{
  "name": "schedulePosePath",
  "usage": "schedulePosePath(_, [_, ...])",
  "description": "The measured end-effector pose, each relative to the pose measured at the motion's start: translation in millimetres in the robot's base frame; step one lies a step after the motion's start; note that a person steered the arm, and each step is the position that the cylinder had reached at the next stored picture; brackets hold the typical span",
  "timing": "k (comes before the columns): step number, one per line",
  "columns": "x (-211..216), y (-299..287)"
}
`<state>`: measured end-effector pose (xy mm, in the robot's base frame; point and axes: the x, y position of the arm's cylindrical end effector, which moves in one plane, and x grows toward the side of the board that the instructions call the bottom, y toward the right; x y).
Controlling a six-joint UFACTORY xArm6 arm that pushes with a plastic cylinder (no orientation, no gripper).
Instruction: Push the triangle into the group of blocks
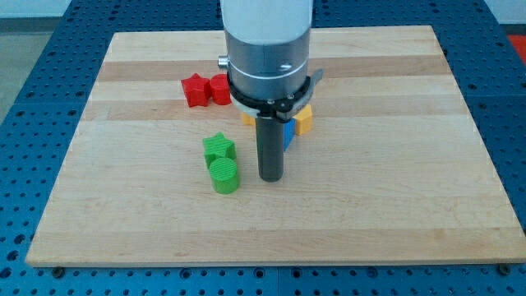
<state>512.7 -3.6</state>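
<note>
My tip (271, 178) rests on the board near the middle, just to the right of a green cylinder (223, 175) and a green star (219, 148) that touch each other. A blue block (289, 135), mostly hidden behind the rod, shows at the rod's right; its shape cannot be made out. An orange block (304, 120) sits right of it, and a sliver of another orange block (246, 119) shows at the rod's left. Two red blocks, a star-like one (195, 90) and one (220, 90) beside it, lie at the upper left of the arm.
The wooden board (394, 181) lies on a blue perforated table (41, 99). The arm's grey body (269, 57) hides the board's upper middle.
</note>
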Motion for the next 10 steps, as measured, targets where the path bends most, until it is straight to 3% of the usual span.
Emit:
schedulePosePath(1, [-0.4,35.3])
schedulePosePath(8, [-86.7,19.6])
schedulePosePath(9, [-69.4,19.6])
schedulePosePath(10, [-23.0,19.8])
